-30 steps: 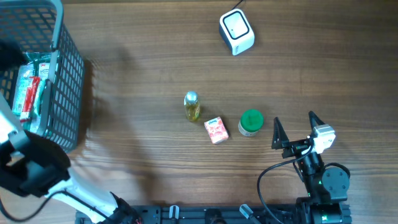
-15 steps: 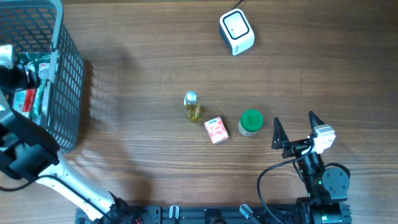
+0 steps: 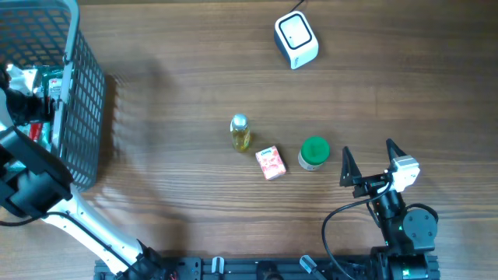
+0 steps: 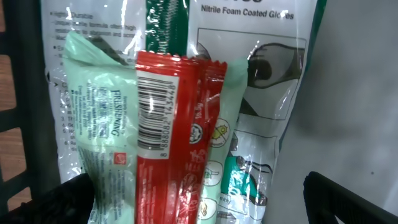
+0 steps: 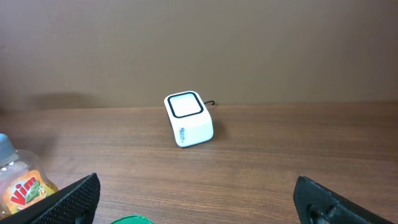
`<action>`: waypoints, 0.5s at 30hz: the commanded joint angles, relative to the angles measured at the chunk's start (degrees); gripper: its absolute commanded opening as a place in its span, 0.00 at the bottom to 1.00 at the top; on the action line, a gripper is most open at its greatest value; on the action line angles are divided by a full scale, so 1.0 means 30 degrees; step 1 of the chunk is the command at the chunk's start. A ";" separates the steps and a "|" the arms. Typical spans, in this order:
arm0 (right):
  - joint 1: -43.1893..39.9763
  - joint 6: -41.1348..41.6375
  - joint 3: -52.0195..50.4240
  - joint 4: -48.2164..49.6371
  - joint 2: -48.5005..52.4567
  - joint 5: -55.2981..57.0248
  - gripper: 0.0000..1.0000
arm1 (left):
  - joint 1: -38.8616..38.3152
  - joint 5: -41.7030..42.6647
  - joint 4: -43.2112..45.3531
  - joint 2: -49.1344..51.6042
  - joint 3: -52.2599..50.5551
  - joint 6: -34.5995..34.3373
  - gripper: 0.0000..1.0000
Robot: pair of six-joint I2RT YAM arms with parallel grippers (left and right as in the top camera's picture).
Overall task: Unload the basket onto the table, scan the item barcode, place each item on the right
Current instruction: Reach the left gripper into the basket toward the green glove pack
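The left arm has reached down at the left edge of the tabletop, and the left gripper (image 4: 196, 186) now hangs inside the wire basket (image 3: 85, 93) at the far-left corner, fingers spread wide with nothing between them. The right gripper (image 3: 367, 149) has not shifted near the front-right edge and is equally agape and empty.

The likely item is the red sachet (image 4: 177, 143), which lies in the basket on top of a pale green packet (image 4: 102, 143) and a clear glove bag (image 4: 261, 93). Its printed barcode (image 4: 152, 115) faces up on the upper left panel. It looks like thin, glossy film with crimped ends, so it should be light, floppy, crinkly and rather slick. It may be 2 sachets overlapping, since the wrist view does not settle that.

The best hold is across the narrow width in the lower half, below the barcode, so the code stays bare and the free end droops little. The packets underneath are just as soft and could lift with it.

The white boxy scanner (image 3: 296, 39), hard-shelled with a dark-rimmed window, sits near the far edge, well apart from the basket.
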 commanded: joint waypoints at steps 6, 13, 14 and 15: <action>-0.0058 -0.0102 -0.0022 0.0066 -0.0036 0.0146 1.00 | 0.0051 0.0372 0.0109 0.0401 -0.0546 0.1013 1.00; -0.0058 -0.0102 -0.0022 0.0066 -0.0036 0.0146 1.00 | 0.0051 0.0109 0.1647 0.0452 -0.2324 0.1005 1.00; -0.0058 -0.0102 -0.0022 0.0066 -0.0036 0.0146 1.00 | 0.0051 -0.0058 0.1880 0.0452 -0.2572 0.1005 1.00; -0.0058 -0.0095 -0.0022 0.0066 -0.0036 0.0146 1.00 | 0.0051 -0.0342 0.2142 0.0452 -0.2885 0.1005 1.00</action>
